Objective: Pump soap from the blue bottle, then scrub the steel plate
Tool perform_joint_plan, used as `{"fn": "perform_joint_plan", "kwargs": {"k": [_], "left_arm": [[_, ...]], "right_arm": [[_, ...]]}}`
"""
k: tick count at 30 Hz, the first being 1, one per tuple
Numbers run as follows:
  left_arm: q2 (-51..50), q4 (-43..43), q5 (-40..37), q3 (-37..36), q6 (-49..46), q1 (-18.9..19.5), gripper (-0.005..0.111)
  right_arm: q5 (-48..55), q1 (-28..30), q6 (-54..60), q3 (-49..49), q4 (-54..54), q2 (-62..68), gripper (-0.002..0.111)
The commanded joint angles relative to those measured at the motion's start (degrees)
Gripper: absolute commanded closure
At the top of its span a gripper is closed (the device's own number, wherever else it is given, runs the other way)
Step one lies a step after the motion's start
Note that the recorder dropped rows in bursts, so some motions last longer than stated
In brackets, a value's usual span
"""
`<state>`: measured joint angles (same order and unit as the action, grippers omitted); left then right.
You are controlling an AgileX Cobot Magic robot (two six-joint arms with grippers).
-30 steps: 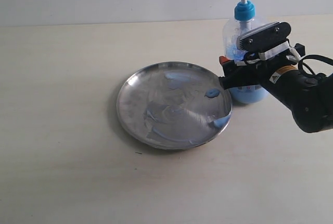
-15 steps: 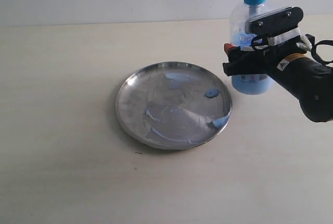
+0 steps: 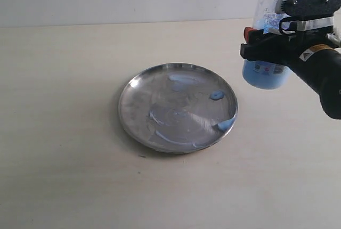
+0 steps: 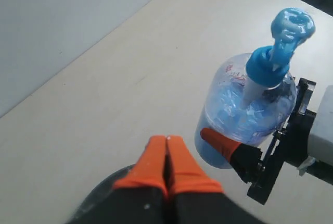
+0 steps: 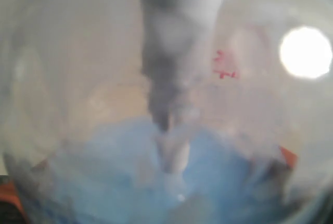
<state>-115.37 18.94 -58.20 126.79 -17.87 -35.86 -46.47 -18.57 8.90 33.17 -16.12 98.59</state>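
— Where does the steel plate (image 3: 138, 96) lie?
— Flat on the tabletop (image 3: 64, 160), about mid-way across.
— And the soap (image 3: 216, 95)?
— In the plate, with blobs near its right rim.
— The blue bottle (image 3: 265, 74)?
— Right of the plate and farther back, apart from its rim, upright inside the right hand (image 3: 266, 48).

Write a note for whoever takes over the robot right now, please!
Round shiny steel plate: on the table, with pale blue soap blobs and smears.
Right hand: shut on the clear plastic pump bottle with the blue head, right of the plate and not touching it.
Left hand: shut, holding nothing.
Done: soap is on the plate.
Left: park the bottle, probably more scrubbing.
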Motion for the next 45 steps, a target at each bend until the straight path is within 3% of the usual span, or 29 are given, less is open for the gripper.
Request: {"fn": "perform_joint_plan", "kwargs": {"k": [1,17,31,35,45], "left_arm": [[1.76,-0.21,-0.45,-0.13,1.29,0.09,0.107],[4.82,-0.08,-2.74,-0.13,1.87,0.09,0.107],[8.69,0.01,-6.18,-0.67,2.47,0.09,0.107],[12.25,-0.38,-3.81,-7.20,2.47,0.09,0.107],[21.96,-0.34,6.62,-21.90,2.47,0.09,0.107]], "right_arm": [[-5.56,0.03,-1.50,-2.79,1.89,-4.16,0.108],[-11.01,-0.09,-1.37,-15.15,4.52,-7.14,0.108],[-18.26,-0.09,-1.37,-17.32,7.75,-6.66,0.108],[-23.49,-0.09,-2.29,-18.27,9.78,-3.65,0.108],[-23.49,-0.09,-2.89,-20.73,9.67,-0.63,0.108]]}}
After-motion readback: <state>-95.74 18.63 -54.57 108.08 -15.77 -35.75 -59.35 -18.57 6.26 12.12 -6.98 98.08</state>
